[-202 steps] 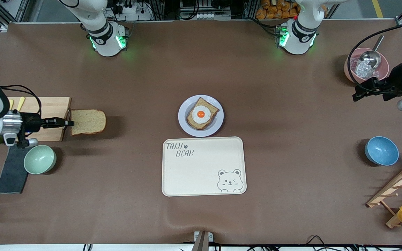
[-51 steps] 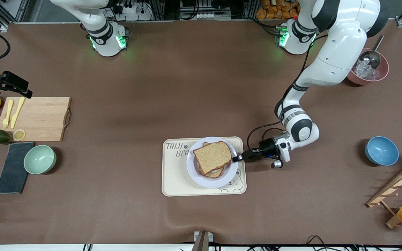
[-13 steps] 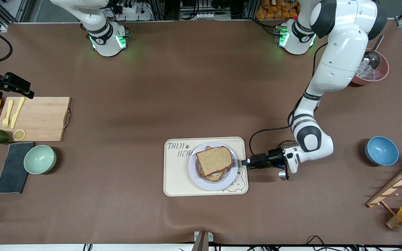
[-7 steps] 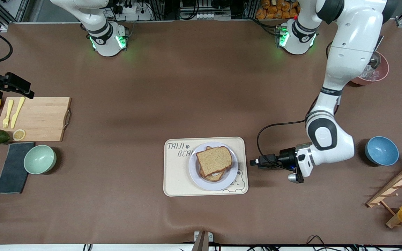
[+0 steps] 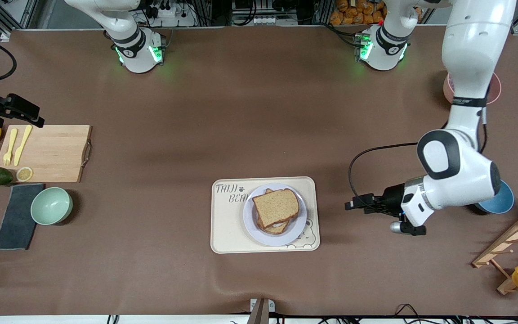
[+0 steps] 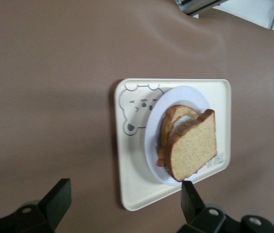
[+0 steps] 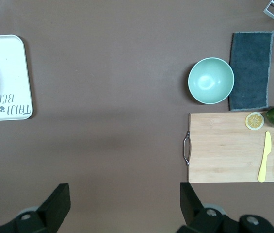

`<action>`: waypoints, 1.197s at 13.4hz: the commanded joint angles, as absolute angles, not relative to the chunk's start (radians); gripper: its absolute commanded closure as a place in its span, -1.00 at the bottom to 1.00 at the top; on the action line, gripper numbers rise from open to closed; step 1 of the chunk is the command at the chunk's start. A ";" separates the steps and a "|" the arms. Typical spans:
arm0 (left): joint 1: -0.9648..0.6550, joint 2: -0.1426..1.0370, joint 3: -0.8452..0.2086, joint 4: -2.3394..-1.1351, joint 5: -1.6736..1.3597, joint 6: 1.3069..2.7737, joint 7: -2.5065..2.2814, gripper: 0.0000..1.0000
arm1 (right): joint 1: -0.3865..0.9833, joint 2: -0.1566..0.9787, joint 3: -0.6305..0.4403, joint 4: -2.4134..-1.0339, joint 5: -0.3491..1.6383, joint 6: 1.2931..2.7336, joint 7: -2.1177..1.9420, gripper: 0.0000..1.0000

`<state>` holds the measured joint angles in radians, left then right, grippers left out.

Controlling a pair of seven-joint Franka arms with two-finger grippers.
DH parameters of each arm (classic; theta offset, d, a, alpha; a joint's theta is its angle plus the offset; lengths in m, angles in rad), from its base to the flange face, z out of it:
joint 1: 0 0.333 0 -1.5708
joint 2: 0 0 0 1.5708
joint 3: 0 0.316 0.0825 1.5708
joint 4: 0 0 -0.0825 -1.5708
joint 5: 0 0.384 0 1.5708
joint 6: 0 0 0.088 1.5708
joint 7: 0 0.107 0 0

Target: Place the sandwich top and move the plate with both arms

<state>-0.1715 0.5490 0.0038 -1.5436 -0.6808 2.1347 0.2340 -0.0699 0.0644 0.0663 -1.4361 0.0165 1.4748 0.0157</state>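
Brown table: sandwich top on plate, apart from left gripper.

Robot lab: aluminium framing, cables, two table-mounted arms.

The tan-brown bread slice lies flat, slightly askew, on the stacked sandwich on the round lavender-grey plate, which sits on the tray.

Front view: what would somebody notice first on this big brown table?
The sandwich top sits on a stacked sandwich on the plate, which rests on the bear tray in the table's middle. Beside the tray, toward the left arm's end, the left claw hangs open and empty.
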 commanded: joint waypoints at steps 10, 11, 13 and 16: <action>-0.128 0.206 0.018 -1.554 -0.046 1.772 0.015 -1.00 | -0.094 0.064 0.083 -1.447 0.011 1.477 0.020 -1.00; -0.108 0.178 0.018 -1.552 -0.035 1.750 0.017 -1.00 | -0.094 0.064 0.083 -1.447 0.011 1.477 0.020 -1.00; -0.098 0.143 0.020 -1.551 -0.026 1.708 0.017 -1.00 | -0.094 0.064 0.083 -1.447 0.011 1.477 0.020 -1.00; -0.097 0.107 0.018 -1.494 0.008 1.585 0.017 -1.00 | -0.094 0.064 0.083 -1.447 0.011 1.477 0.020 -1.00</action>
<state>-0.0948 0.1318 0.0223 -1.5240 -0.0240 1.6575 0.0245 -0.0701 0.0681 0.0658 -1.4419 0.0165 1.4751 0.0157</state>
